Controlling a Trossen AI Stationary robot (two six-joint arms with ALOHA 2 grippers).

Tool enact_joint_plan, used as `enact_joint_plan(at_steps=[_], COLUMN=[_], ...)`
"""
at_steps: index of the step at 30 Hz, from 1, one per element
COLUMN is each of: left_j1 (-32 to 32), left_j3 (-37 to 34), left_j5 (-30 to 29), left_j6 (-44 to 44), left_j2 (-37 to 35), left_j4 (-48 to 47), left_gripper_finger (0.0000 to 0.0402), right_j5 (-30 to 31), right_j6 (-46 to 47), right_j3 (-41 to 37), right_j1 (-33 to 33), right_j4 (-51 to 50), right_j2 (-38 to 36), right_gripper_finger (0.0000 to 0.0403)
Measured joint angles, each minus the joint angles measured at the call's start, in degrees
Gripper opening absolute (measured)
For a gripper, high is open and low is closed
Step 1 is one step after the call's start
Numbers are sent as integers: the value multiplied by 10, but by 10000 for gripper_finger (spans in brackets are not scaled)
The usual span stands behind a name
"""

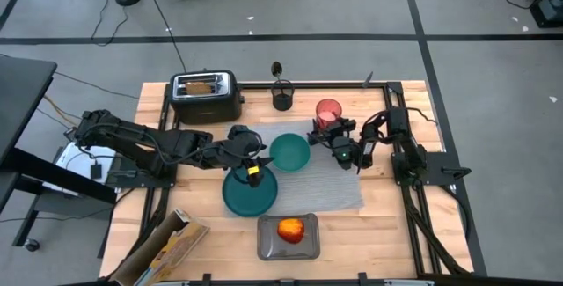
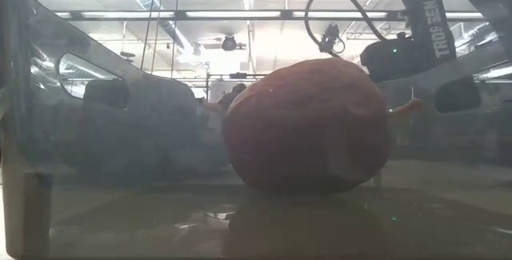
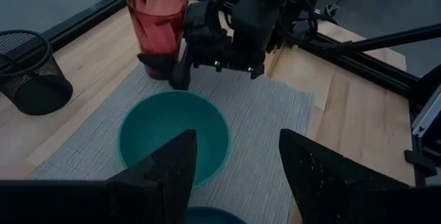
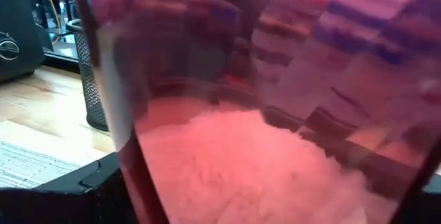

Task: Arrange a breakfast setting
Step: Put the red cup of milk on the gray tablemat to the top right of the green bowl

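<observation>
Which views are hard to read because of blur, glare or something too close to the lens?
Low view: the apple fills the middle as a dark, backlit shape, with bright ceiling lights behind and a hazy wall in front. Right wrist view: the pink-red cup covers nearly the whole picture, blurred and translucent. High view: evenly lit and clear. Left wrist view: clear on the bowl.

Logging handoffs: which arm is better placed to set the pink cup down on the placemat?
Right. Its end effector is at the cup, seemingly gripping it by the placemat; the left end effector hovers over the plate.
</observation>
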Motion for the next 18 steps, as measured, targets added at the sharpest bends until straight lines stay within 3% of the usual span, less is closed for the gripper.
enact_joint_plan(at_steps=[7,18], left_j1=[0,2], left_j3=[0,0], left_j5=[0,39], left_j6=[-7,-93], left_j2=[0,0], left_j4=[-9,-51], left_gripper_finger=[213,213], right_j5=[-4,-28], right_j6=[30,98], right_j3=[-26,-43], right_j1=[5,28], right_j4=[0,-7], right_j2=[-9,-9], right_gripper_finger=[391,391])
